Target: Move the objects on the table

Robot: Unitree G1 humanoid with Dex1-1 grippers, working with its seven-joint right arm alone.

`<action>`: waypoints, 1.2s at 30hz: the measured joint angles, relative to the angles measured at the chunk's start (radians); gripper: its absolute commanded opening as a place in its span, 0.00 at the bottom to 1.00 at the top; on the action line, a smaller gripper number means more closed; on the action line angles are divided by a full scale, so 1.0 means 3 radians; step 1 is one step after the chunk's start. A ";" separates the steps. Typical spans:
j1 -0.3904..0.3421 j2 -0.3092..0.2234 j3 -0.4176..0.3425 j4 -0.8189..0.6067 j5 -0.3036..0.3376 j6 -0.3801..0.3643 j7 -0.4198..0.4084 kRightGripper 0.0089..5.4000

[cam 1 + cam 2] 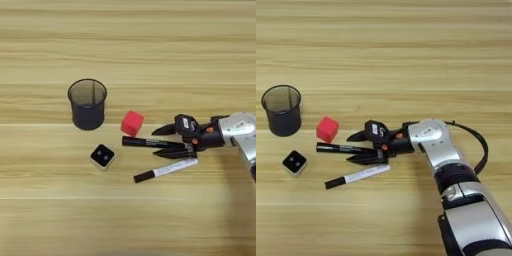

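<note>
My right gripper [154,143] reaches in from the right, low over the table [125,45], and is open. Its two black fingers straddle the right end of the slim all-black marker [137,142], which lies flat and points left. One fingertip [349,138] is on the marker's far side and the other is on its near side. I cannot tell whether either touches it. The red cube [132,123] sits just beyond the marker's left part. A white-barrelled marker with a black cap [167,170] lies slanted in front of the gripper.
A black mesh pen cup [87,104] stands upright to the left of the cube. A small white block with a black top [102,156] lies in front of the cup. My silver forearm [456,180] crosses the lower right.
</note>
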 measured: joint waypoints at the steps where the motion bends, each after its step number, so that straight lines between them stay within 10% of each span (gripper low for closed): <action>1: 0.0000 0.0000 0.0000 -0.0006 0.0001 0.0000 0.0001 0.62; 20: 0.0018 0.0001 -0.0001 -0.0124 0.0025 0.0076 0.0113 0.99; 36: 0.0028 0.0020 -0.0158 -0.0377 0.0251 0.0287 0.0200 0.99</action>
